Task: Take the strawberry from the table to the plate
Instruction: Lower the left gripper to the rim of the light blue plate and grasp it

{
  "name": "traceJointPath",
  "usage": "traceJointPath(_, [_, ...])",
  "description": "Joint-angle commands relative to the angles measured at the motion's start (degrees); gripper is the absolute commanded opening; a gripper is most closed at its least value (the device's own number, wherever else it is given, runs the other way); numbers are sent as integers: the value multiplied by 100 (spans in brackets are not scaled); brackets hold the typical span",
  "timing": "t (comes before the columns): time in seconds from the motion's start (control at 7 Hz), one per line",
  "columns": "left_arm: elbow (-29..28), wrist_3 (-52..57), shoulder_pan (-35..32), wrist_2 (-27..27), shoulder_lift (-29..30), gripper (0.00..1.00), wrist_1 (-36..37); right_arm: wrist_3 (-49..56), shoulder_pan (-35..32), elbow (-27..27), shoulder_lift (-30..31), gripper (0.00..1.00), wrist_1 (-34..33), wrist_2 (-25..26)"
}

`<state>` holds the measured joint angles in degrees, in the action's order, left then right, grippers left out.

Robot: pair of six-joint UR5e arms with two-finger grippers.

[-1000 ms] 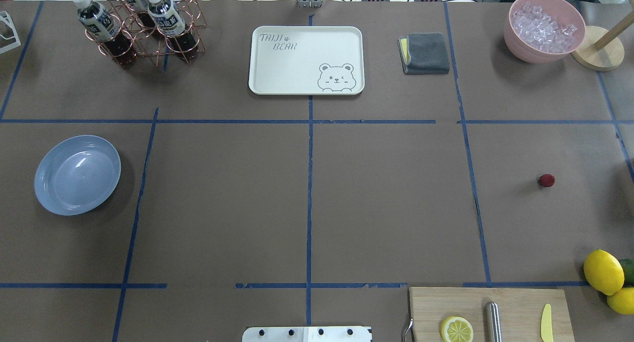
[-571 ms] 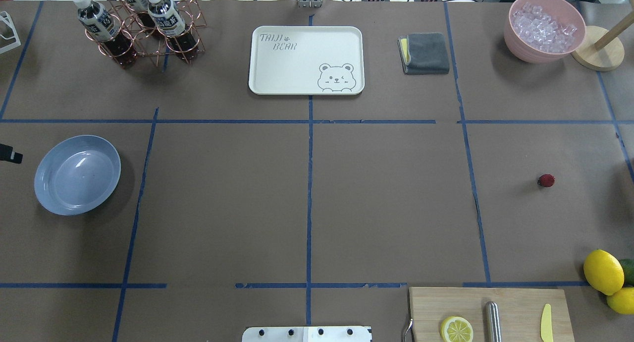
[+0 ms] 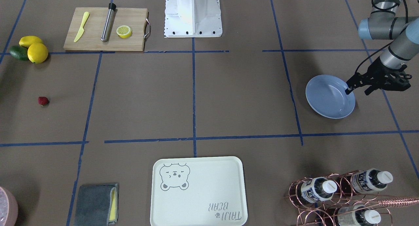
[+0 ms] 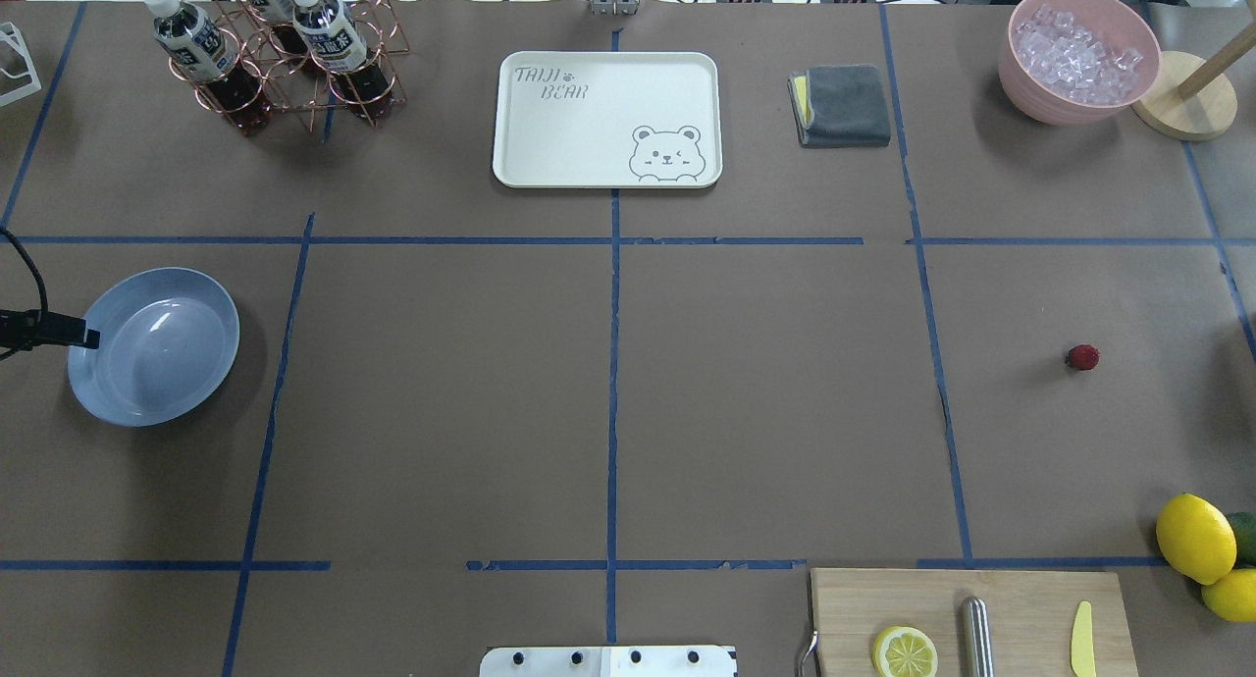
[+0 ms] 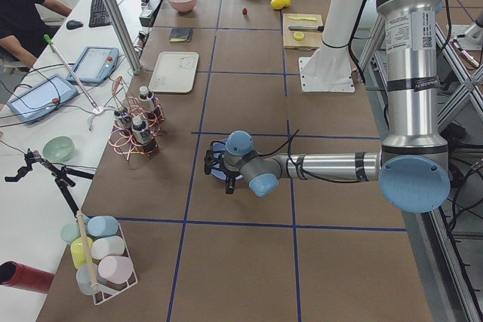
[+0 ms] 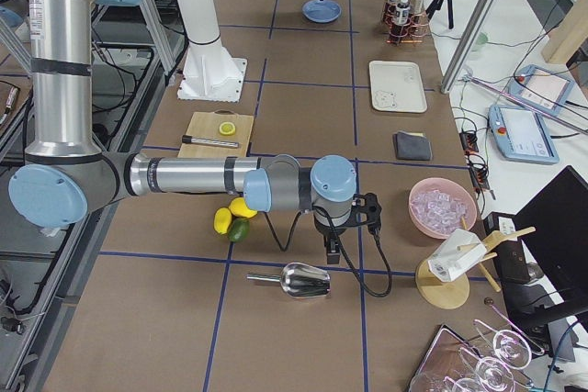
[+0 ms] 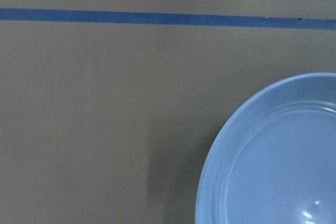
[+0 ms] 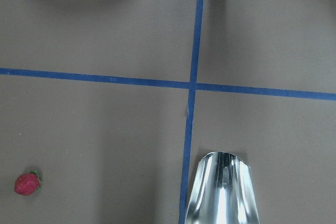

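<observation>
Strawberry [image 4: 1082,357] and plate [image 4: 157,348] lie at opposite ends of the tabletop [image 4: 765,392], well apart, likely too wide a span for one reach. The light-blue plate sits bare on the robot's left, ready to receive; the left pincer [image 3: 358,91] hovers at its outer rim, prongs spread, holding nothing. The right pincer [image 6: 331,250] hangs near a metal scoop [image 6: 308,280]; it is open. Smallest, the strawberry rests alone and ungrasped on the right side, low-left in the right wrist view, so that pincer seems best placed to fetch it.
</observation>
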<state>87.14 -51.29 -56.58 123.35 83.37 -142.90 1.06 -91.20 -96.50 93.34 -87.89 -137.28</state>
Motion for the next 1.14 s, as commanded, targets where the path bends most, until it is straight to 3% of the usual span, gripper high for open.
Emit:
traceJointPath(0.0, [-30,-83,50,-21,91,63,-1,0,-3,-1,0,100,-9,0])
traceJointPath(0.14, [-39,-83,51,-21,91,49,8,0,6,-1,0,100,0,8])
traceJointPath(0.29, [-39,-83,94,-21,91,42,8,0,6,-1,0,100,-9,8])
traceJointPath(1.0, [-153,-74,94,-13,109,41,-1,0,-3,-1,0,100,0,8])
